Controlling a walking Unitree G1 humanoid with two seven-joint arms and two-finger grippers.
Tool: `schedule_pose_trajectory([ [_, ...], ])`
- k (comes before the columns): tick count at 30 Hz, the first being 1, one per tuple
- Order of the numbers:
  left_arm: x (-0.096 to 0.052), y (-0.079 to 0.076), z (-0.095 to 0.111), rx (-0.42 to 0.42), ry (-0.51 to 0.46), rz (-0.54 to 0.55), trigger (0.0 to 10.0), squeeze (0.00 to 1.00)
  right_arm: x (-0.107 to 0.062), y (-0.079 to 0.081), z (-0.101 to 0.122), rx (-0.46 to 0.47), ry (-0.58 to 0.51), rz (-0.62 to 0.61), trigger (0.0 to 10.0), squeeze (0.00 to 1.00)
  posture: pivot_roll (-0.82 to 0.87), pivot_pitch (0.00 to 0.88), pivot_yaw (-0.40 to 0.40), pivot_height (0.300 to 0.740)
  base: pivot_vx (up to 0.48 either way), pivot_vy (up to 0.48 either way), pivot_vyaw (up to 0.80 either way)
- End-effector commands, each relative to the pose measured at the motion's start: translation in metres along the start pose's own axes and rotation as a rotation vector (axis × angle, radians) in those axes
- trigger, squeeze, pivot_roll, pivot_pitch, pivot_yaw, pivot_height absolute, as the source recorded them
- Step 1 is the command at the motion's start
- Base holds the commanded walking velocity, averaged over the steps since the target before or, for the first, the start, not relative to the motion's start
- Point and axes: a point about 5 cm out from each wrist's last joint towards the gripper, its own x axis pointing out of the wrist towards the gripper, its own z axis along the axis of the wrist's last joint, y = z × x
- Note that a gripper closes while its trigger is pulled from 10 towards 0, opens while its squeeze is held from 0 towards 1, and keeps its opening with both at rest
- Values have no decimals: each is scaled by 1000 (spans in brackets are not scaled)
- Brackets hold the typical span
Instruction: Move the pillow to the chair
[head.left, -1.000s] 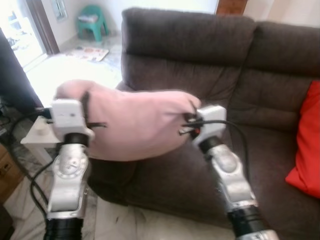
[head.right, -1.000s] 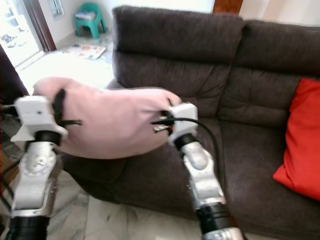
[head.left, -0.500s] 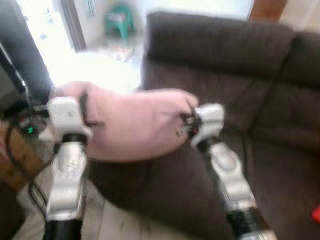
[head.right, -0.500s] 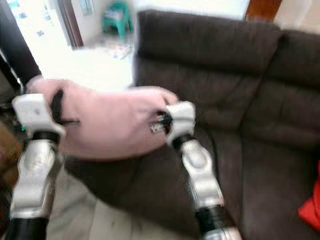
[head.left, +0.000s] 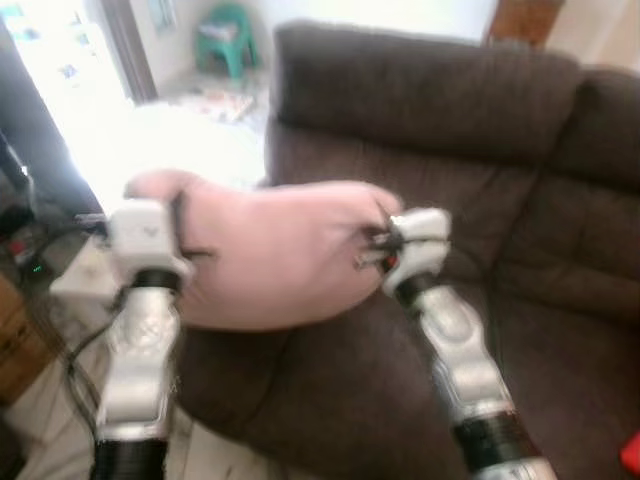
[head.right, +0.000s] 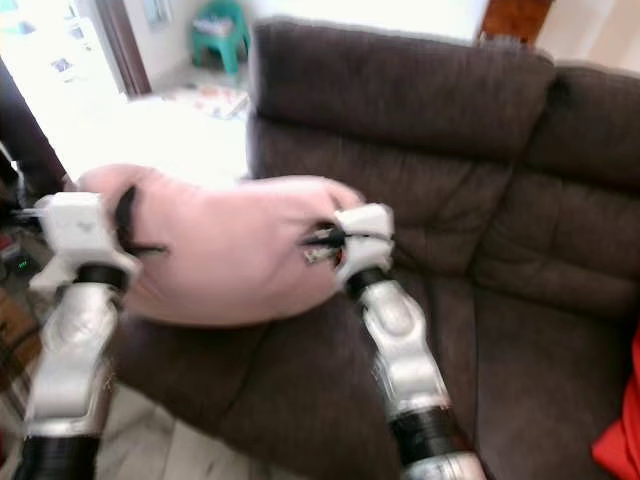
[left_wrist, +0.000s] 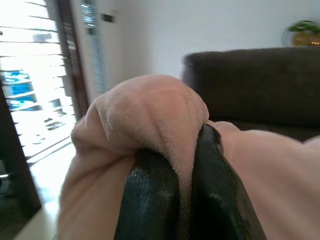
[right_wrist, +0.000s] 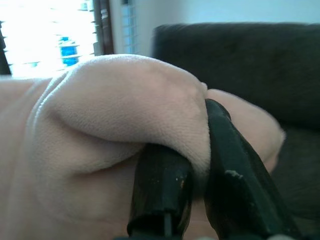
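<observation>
Dark brown fabric sofa (head.left: 480, 130) behind, soft pink plush pillow (head.left: 275, 250) held aloft before it, left end effector (head.left: 178, 228) clenched on one end, right end effector (head.left: 378, 248) pinching the other, no legible writing.

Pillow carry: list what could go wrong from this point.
1. Each gripper pinches just a small fold of the pink pillow: the left gripper and the right gripper are shut on bunched fabric at opposite ends, so a corner might slip free.
2. The pillow sags between the arms just above the brown sofa arm; it could drag or snag there.
3. The head views are blurred, so footing near the cables on the floor looks uncertain.
</observation>
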Motion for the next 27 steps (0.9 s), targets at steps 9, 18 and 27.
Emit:
schedule_pose_trajectory([
  [9,2,-7,-1,-74,29,-73,10000,0,13,17,18,-13,-67,59,10000,0,65,10,-34,740,383,0,0],
  [18,-3,-10,-13,-211,112,-102,10000,0,19,10,14,-40,-33,11,10000,0,68,3,-36,740,0,0,0],
  [27,-2,-32,-5,-343,147,-298,10000,0,29,-6,17,-81,-19,-85,10000,0,69,0,-35,740,0,0,0],
])
